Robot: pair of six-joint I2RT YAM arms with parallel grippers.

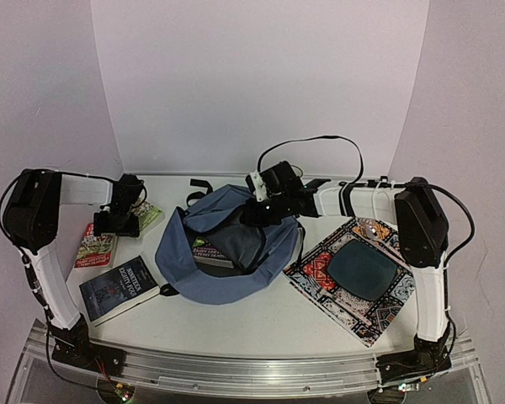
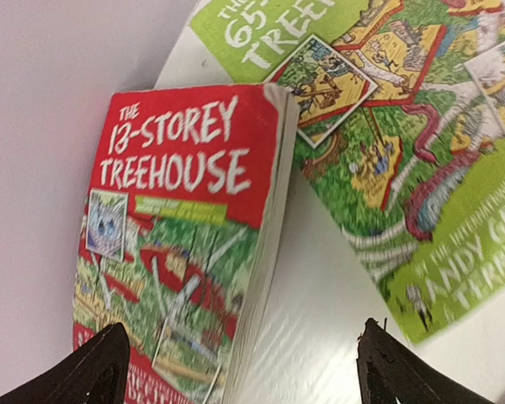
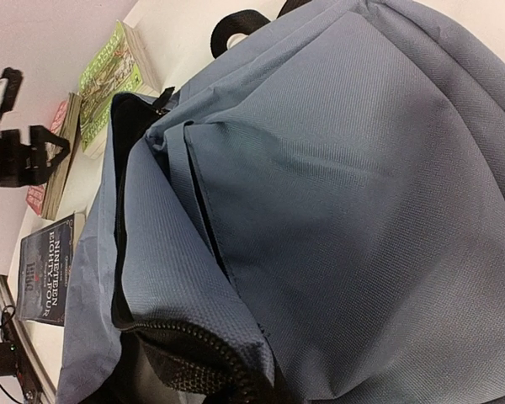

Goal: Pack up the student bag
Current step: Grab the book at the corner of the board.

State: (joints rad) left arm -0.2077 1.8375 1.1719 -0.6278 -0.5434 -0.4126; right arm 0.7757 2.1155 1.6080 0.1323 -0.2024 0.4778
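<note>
My left hand (image 2: 244,370) hangs with its fingers wide apart and nothing between them, directly above the red book (image 2: 177,227). The book lies flat on the tabletop (image 1: 261,320). Its long axis runs away from the hand, crosswise to the line between my fingers. One finger is over the cover's outer edge and the other over bare tabletop past the page edge, so I judge the gap spans the book's width. The green book (image 2: 404,126) lies just beyond, touching the red one's far corner or nearly so.

The student bag (image 1: 185,261) sits to that hand's right, near it. My right hand (image 1: 265,209) has its fingers together at the bag's upper rim and seems to pinch the fabric and hold the mouth up. Another book (image 1: 210,249) shows inside. The left hand is clearly the nearer one for the red book.
</note>
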